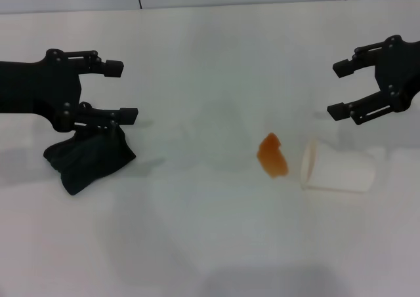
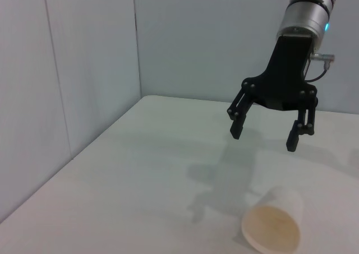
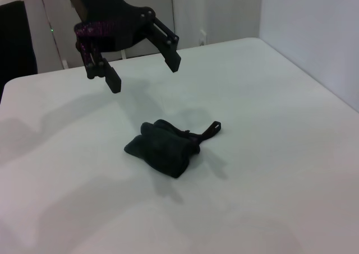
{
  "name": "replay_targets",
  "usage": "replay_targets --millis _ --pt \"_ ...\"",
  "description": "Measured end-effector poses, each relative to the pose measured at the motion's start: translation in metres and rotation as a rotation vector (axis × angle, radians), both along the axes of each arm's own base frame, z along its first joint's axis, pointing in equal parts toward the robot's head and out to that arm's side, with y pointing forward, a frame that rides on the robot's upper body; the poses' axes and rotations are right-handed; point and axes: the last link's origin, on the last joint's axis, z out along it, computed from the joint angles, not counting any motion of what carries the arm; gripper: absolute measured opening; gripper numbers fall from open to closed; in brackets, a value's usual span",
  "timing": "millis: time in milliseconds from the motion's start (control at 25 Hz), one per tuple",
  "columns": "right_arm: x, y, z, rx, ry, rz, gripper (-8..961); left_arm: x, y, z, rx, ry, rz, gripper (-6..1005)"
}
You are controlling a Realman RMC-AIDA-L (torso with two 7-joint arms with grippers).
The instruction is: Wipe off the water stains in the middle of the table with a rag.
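Observation:
The black rag lies crumpled on the white table at the left. My left gripper is open and empty, hovering just above and behind the rag. The orange-brown water stain sits right of the table's middle, well apart from the rag. My right gripper is open and empty, held above the table at the right. The right wrist view shows the rag with its loop tag, and the left gripper above the table beyond it. The left wrist view shows the right gripper. The stain is out of both wrist views.
A white cup lies on its side just right of the stain, its mouth facing the stain; it also shows in the left wrist view. Grey walls border the table's far edge.

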Motion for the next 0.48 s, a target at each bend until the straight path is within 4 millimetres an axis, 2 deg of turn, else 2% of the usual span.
replay_targets --millis 480 --pt "-0.0010 0.0013 -0.0015 0.002 -0.002 0.002 827 -0.0018 0.0004 -0.0025 -0.001 0.014 0.009 879"
